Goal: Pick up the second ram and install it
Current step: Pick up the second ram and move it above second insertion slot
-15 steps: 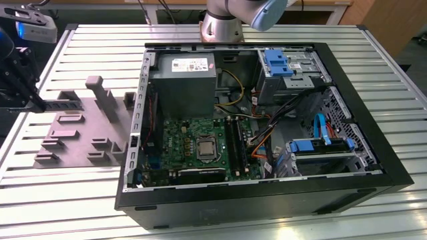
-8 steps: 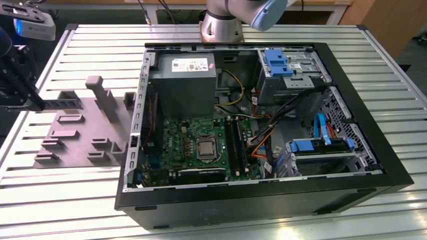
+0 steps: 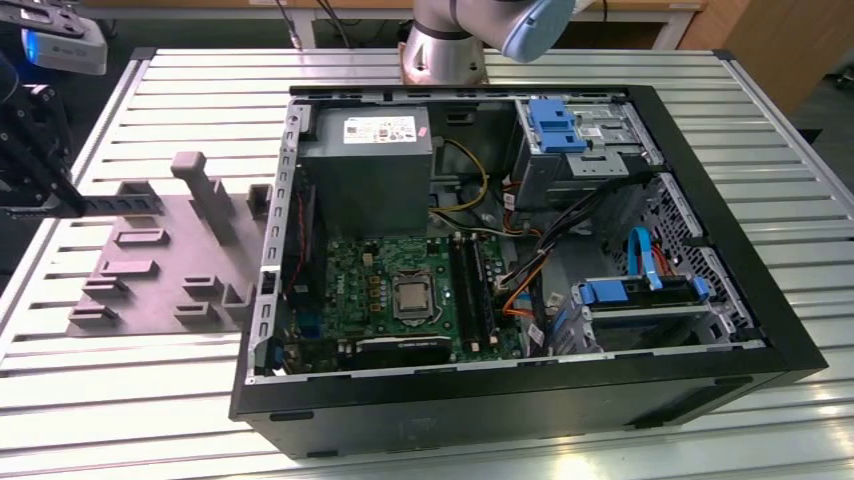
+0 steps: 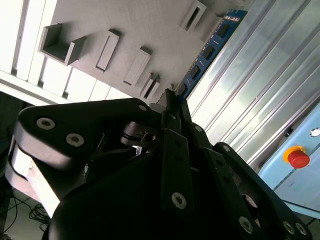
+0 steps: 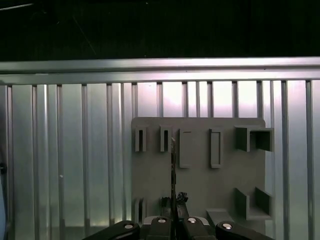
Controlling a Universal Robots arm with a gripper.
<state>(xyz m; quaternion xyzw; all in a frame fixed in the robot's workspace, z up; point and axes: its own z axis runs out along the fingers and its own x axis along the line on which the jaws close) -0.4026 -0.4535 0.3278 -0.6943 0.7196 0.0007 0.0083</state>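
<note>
We see a slatted metal worktop (image 3: 174, 80). An open computer case (image 3: 534, 410) sits toward its edge on the exterior view's right, and a grey holder block (image 3: 160, 270) toward the opposite edge. Over that block, the black end effector (image 4: 172, 97) is pinching the blue memory stick (image 4: 210, 47).

One computer case (image 3: 534, 410), one holder block (image 3: 160, 270), one ram stick (image 4: 209, 51), one end effector (image 4: 171, 100).
</note>
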